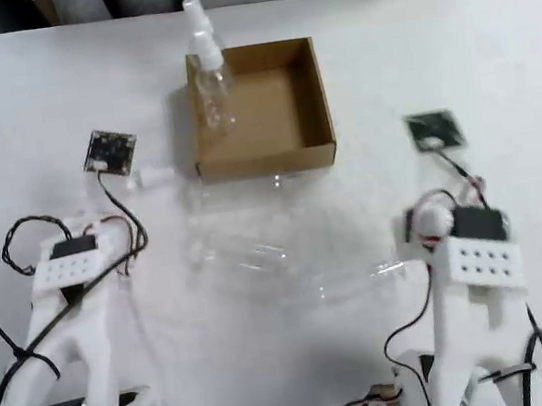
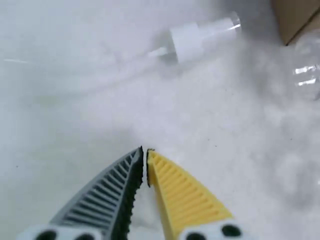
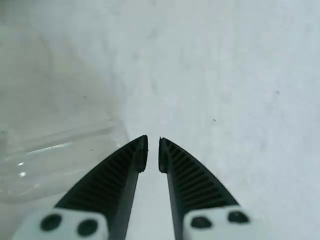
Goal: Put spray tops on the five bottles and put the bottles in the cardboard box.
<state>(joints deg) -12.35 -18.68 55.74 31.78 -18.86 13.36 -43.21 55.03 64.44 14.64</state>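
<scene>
On the table (image 1: 492, 51) near the cardboard box (image 1: 265, 160), clear bottles (image 1: 258, 255) seemingly lie; left gripper (image 2: 145, 151) and right gripper (image 3: 153, 147) hover above it, tips close together.

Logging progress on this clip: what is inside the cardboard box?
Two clear bottles with white spray tops, against the left wall of the cardboard box; the rest of the floor looks bare. The near wall hides the strip of floor just behind it.
</scene>
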